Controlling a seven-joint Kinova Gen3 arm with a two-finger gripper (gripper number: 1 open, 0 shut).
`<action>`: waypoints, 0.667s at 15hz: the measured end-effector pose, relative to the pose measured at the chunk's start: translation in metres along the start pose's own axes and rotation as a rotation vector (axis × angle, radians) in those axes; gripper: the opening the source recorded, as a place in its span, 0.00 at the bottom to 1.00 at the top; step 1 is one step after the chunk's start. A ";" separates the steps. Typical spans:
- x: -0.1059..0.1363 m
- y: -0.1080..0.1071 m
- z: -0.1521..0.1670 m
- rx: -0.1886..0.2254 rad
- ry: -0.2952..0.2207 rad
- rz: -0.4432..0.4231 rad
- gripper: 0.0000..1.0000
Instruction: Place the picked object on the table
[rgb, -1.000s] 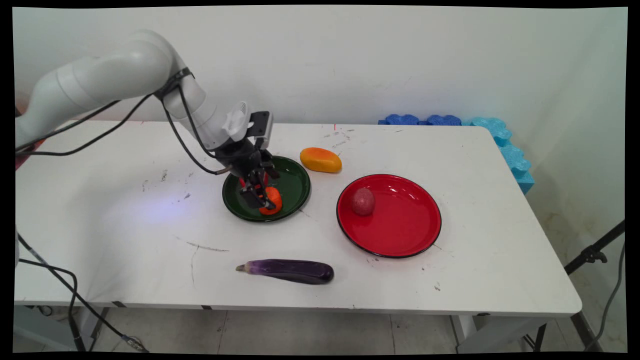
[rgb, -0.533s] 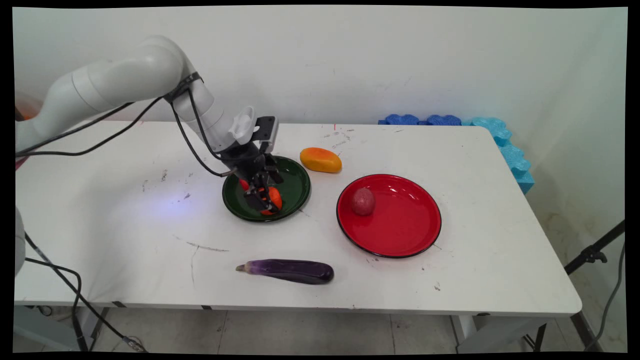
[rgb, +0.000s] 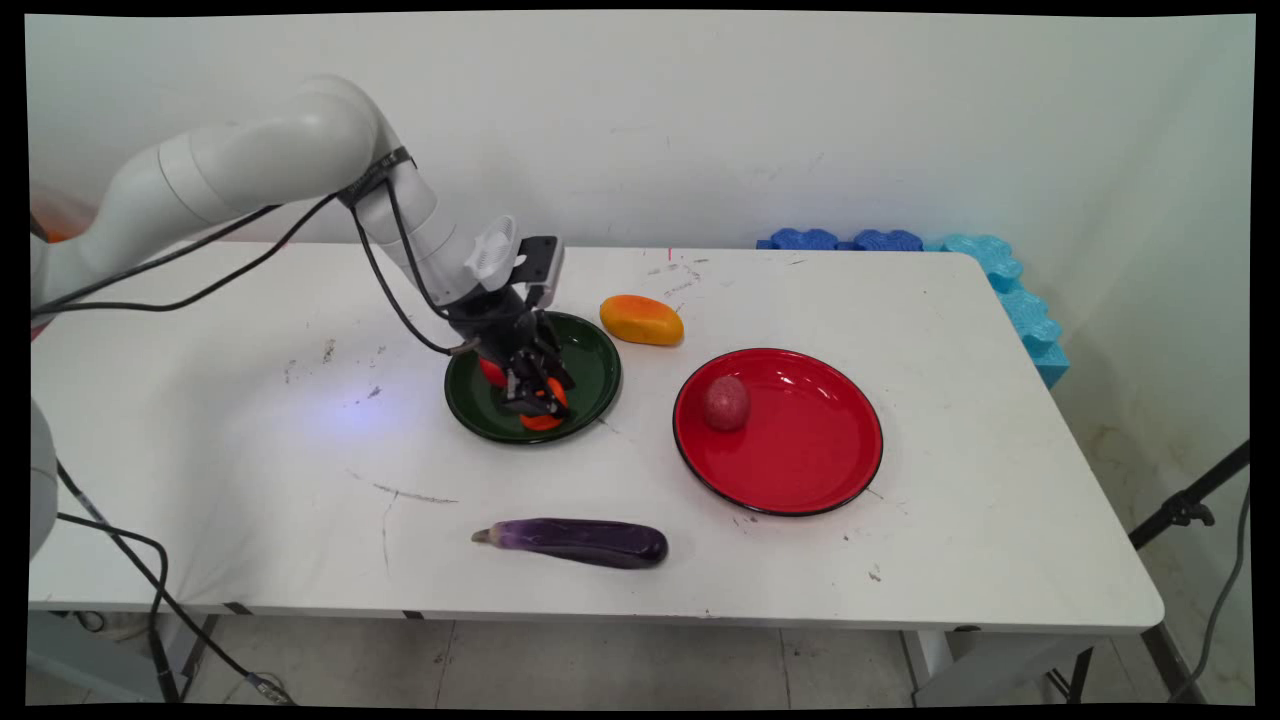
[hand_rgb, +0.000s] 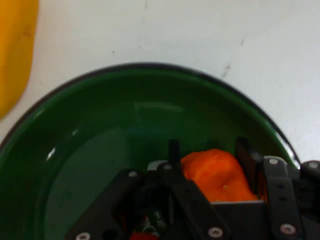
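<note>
Left to right.

- Green plate (rgb: 590, 375): my gripper (rgb: 535, 395) is over it, clamped on an orange piece (hand_rgb: 217, 172).
- Risk: an off-centre hold could let it slip.
- Mango (rgb: 641, 320), red plate (rgb: 800, 470), eggplant (rgb: 575, 541): apart.

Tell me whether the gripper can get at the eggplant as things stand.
Probably not right away: the gripper is shut on the orange piece in the green plate. Otherwise the eggplant lies unobstructed.
</note>
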 end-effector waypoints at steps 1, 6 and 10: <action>0.002 0.000 -0.001 0.000 0.004 -0.004 0.00; 0.017 0.003 -0.015 0.016 0.039 -0.010 0.00; 0.041 0.013 -0.037 0.040 0.086 -0.014 0.00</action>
